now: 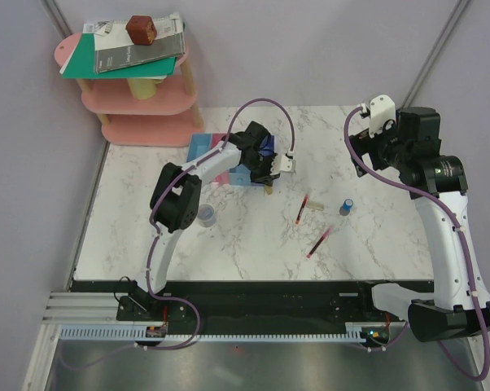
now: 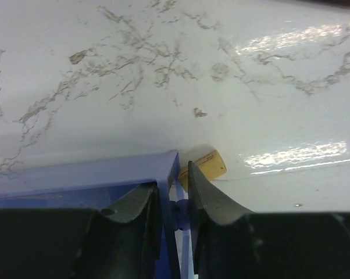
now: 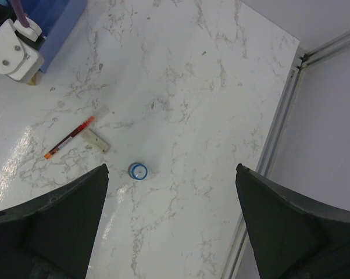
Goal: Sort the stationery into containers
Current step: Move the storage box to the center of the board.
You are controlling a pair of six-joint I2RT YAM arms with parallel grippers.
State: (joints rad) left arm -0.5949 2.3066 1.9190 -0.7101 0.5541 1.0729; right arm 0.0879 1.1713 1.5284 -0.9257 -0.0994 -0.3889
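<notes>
Stationery lies scattered on the white marbled counter (image 1: 375, 244). Two thin red pens (image 1: 302, 209) and a small blue cylinder (image 1: 345, 206) sit toward 4 o'clock of the row of small plastic bins (image 1: 200, 147). A round clear piece (image 1: 205, 215) is at the row's 6 o'clock, and a tiny tan eraser (image 2: 207, 164) rests just outside the corner of the purple-blue end bin (image 2: 93, 174). The risk is that the left pincer (image 2: 174, 177), jaws narrowly apart and straddling that bin's wall, closes on the wall rather than the eraser and drags or tips the row. Its arm reaches forward, wrist bent down over the bins. The right pincer (image 3: 172, 170), spread wide and holding nothing, hangs high over the counter's 3 o'clock side.
</notes>
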